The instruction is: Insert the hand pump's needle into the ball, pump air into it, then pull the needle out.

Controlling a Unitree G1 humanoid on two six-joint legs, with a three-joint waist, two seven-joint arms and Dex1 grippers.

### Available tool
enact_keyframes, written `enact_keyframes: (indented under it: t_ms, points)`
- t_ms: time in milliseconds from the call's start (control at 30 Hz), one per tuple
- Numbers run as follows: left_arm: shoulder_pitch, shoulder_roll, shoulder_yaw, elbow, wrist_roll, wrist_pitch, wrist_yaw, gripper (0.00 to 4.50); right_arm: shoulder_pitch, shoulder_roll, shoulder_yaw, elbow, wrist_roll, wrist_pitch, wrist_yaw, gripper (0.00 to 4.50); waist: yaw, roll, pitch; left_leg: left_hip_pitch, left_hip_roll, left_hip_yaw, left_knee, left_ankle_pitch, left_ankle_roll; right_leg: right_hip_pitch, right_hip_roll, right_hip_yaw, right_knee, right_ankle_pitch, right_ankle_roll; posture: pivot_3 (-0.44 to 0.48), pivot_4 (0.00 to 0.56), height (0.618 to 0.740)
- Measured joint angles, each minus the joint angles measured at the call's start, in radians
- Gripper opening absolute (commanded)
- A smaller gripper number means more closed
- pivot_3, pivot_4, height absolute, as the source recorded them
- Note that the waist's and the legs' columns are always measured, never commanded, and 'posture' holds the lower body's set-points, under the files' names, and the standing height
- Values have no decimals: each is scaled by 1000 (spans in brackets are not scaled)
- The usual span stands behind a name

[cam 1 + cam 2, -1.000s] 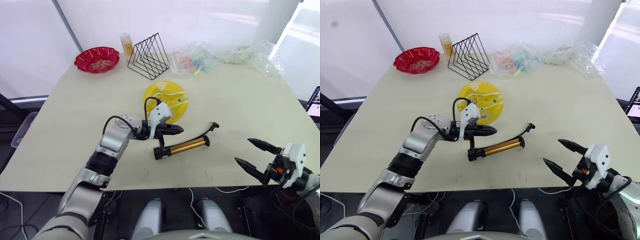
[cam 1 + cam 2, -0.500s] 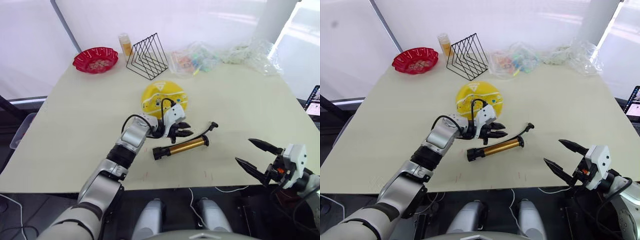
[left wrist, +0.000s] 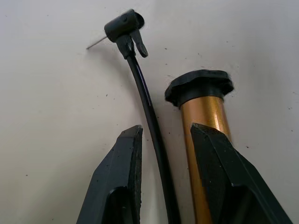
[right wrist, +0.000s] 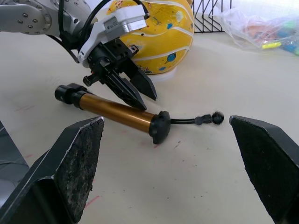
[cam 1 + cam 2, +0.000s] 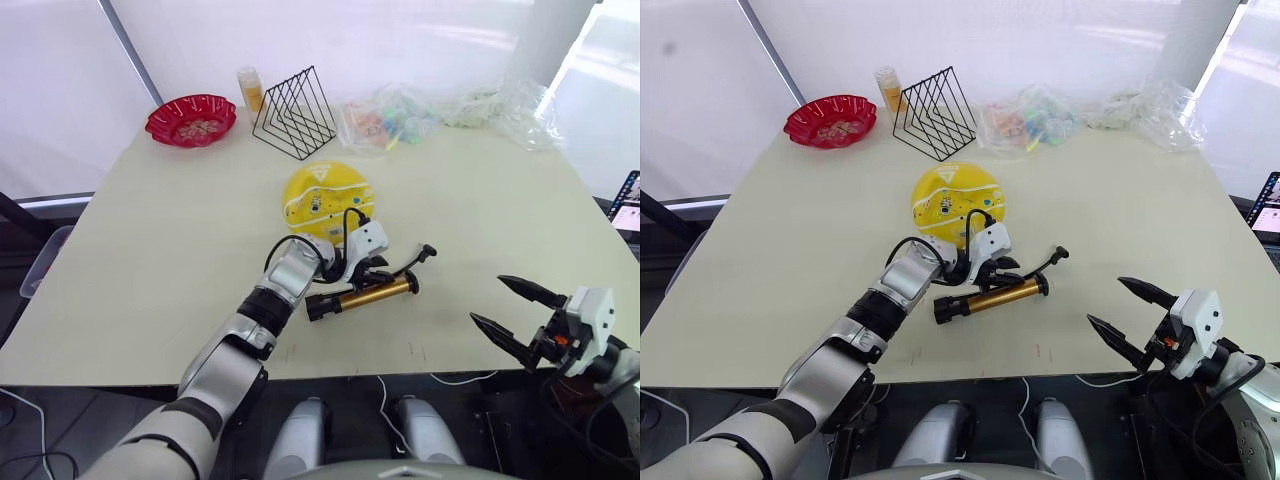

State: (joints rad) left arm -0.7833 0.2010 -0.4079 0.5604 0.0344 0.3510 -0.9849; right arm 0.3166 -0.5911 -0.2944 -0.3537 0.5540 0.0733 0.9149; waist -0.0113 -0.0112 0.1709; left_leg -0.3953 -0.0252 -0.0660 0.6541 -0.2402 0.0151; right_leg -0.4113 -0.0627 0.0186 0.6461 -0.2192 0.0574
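Lying flat near the middle of the table, slightly toward the near edge: the hand pump, gold tube running from lower left to upper right in the head views, black caps at both ends. Trailing from its left end, alongside the tube and past the right end, a thin black hose curving up to the needle on its small black fitting (bare metal tip resting on the tabletop, pointing away from the tube). Sitting just behind the pump, toward the frame's centre: the ball, yellow with white seams, looking low and squat rather than round.

Hovering right over the pump's tube, the left gripper, fingers slightly apart; in the left wrist view, straddling the hose, one fingertip on bare table beside it, the other overlapping the gold tube. Gripping nothing visibly.

Waiting at the lower right of the frame, just inside the table's near edge, the right gripper, fingers spread wide, holding nothing, well apart from the pump.

Leaving broad bare tabletop to the right of the pump and across the left side. Crowding only the far edge: a red bowl at upper left, a black wire rack beside it, clear plastic bags toward upper right.
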Motion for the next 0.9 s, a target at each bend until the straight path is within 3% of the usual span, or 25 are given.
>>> enact_keyframes:
  t_ms: [567, 667, 733, 900]
  points:
    - [-118, -150, -13, 296, 88, -81, 73, 1724, 23, -6, -15, 0, -6, 3, -26, 4500, 6, -1, 0, 0, -1, 0, 0, 0, 0, 1, 0, 0, 0, -1, 4, 0, 150, 737]
    - [-119, -154, -8, 312, 92, -98, 78, 1026, 31, -11, -28, 0, -10, 3, -25, 4500, 7, -1, 0, 0, -1, 0, 1, 0, 0, 1, 0, 0, 0, -1, 4, 0, 150, 737]
    - [-118, -155, -1, 320, 93, -104, 84, 113, 32, -11, -28, 1, -14, 3, -24, 4500, 7, -1, 0, 0, -1, 0, 1, 0, 0, 1, 0, 0, 0, -1, 4, 0, 150, 737]
    - [-103, -155, 8, 310, 94, -122, 83, 51, 31, -11, -28, 2, -18, 5, -26, 4500, 7, -1, 0, 0, -1, 0, 1, 0, 0, 1, 0, 0, 0, -1, 3, 0, 150, 737]
